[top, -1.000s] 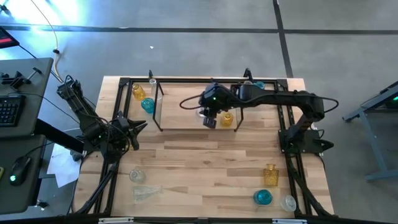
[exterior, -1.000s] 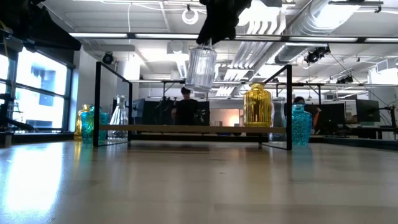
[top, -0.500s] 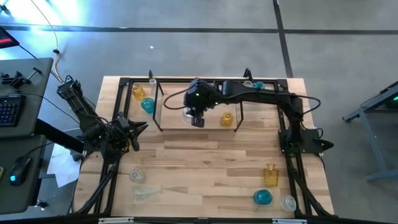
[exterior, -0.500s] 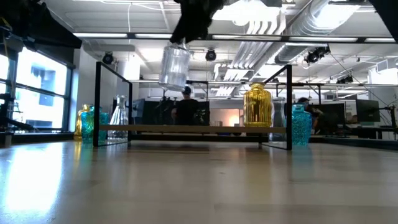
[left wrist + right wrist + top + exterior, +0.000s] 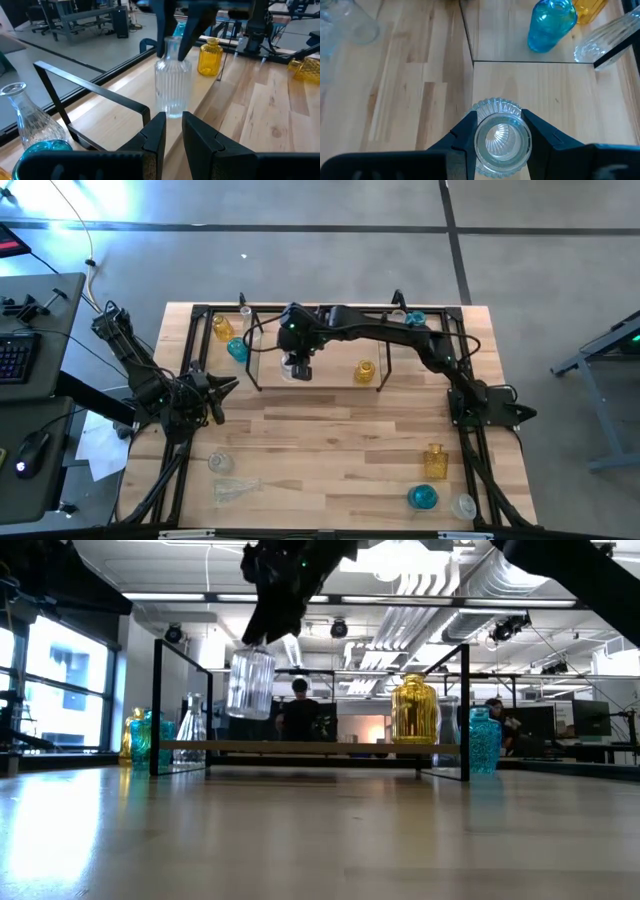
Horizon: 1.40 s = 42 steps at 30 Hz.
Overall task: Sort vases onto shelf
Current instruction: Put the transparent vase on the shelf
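Note:
My right gripper (image 5: 298, 366) is shut on a clear ribbed vase (image 5: 250, 683) and holds it over the left part of the shelf (image 5: 318, 385), a black-rod rack with a pale wood floor. An amber vase (image 5: 365, 370) stands on the shelf's right part. Just left of the shelf stand an amber vase (image 5: 222, 328), a blue vase (image 5: 237, 348) and a clear one (image 5: 245, 310). My left gripper (image 5: 172, 132) waits near the table's left edge, its fingers a narrow gap apart with nothing between them. My right gripper pinches the clear vase's neck (image 5: 481, 129) just under its mouth between its two fingers (image 5: 542, 135). The fingers come from above, slanting down. The vase hangs nearly upright below them, its base (image 5: 248, 715) clear of the shelf floor.
A blue vase (image 5: 415, 318) stands right of the shelf. Near the front edge are an amber vase (image 5: 434, 462), a blue one (image 5: 423, 497) and a clear one (image 5: 463, 506) at the right, and two clear ones (image 5: 220, 463) at the left. A black frame (image 5: 190, 360) edges the table.
My right gripper has carried the clear ribbed vase toward the table's left edge along the shelf, away from the amber vase, and somewhat downward. The vase stays hanging nearly upright and clear of the shelf floor.

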Each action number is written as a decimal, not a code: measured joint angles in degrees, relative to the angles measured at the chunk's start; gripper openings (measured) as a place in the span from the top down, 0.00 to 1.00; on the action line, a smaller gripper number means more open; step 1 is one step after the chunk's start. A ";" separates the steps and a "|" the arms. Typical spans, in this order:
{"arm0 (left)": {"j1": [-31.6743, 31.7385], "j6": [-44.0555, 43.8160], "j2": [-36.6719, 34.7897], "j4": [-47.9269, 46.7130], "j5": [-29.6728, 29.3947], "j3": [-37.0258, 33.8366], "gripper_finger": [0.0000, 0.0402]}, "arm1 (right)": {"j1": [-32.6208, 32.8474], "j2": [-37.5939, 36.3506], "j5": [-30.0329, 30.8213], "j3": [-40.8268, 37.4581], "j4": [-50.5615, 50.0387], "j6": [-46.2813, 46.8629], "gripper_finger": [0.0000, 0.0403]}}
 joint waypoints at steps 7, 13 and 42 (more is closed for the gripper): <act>0.02 1.36 0.00 -0.02 -0.15 0.00 0.86 | -0.13 1.40 0.08 1.70 -0.48 -0.28 0.77; 0.02 1.46 0.00 -0.02 -0.17 -0.02 0.86 | -0.38 1.40 0.03 1.62 -2.64 -0.28 0.77; 0.00 1.33 0.01 -0.05 0.07 0.00 0.86 | -0.38 2.85 -0.21 1.60 -6.23 -0.03 0.76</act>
